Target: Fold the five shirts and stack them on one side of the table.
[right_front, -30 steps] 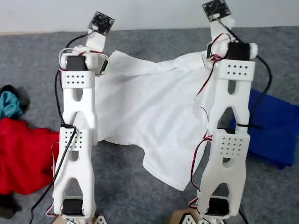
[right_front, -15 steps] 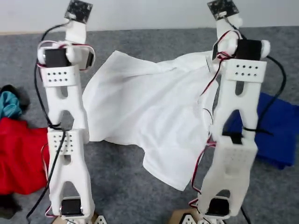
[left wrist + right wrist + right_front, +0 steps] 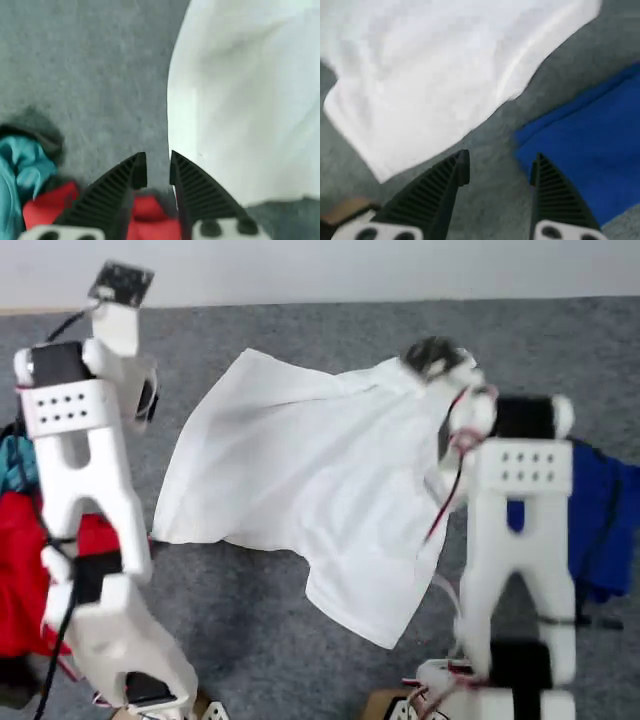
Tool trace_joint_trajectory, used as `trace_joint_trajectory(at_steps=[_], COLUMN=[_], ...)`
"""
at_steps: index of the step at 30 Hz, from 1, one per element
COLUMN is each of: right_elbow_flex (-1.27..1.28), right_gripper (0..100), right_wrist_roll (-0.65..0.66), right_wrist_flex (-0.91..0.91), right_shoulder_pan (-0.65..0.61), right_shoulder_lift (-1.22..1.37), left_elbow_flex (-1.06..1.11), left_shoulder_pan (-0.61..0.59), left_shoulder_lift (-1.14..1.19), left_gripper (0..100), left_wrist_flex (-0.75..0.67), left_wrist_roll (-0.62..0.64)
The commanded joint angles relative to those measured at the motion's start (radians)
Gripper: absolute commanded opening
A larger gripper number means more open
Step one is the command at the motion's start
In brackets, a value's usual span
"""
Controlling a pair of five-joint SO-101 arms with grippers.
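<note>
A white shirt (image 3: 320, 470) lies spread and creased on the grey carpet between my two arms. My left arm (image 3: 75, 440) stands to its left. My left gripper (image 3: 157, 167) hangs over bare carpet just beside the shirt's edge (image 3: 240, 100), open by a narrow gap and holding nothing. My right arm (image 3: 520, 490) stands over the shirt's right side. My right gripper (image 3: 500, 167) is partly open and empty above the carpet strip between the white shirt (image 3: 435, 75) and a blue shirt (image 3: 590, 150).
A red shirt (image 3: 25, 580) and a teal one (image 3: 15, 465) lie crumpled at the left edge, close to my left arm. The blue shirt (image 3: 600, 530) lies at the right edge. A pale wall runs along the far side of the table.
My left arm has swung left, away from the white shirt's far left corner. My right arm has drawn back from the far right corner. The shirt stays on the carpet.
</note>
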Motion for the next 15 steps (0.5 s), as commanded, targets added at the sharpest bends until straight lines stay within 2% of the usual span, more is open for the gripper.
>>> trace_joint_trajectory(at_steps=[1, 8, 15], right_elbow_flex=[0.242, 0.600, 0.706], right_gripper=[20.3, 20.5, 26.6], right_wrist_roll=[0.066, 0.115, 0.110], right_wrist_flex=[0.042, 0.039, -0.082], right_shoulder_pan=[-0.048, -0.174, -0.289], right_shoulder_lift=[-0.213, -0.367, -0.366], left_elbow_flex=[0.199, 0.380, 0.424], left_shoulder_pan=[-0.040, -0.178, -0.230], left_shoulder_lift=[-0.164, -0.201, -0.199], left_gripper=[9, 9, 9], left_wrist_flex=[0.005, -0.054, -0.095], left_wrist_roll=[-0.037, -0.044, -0.043])
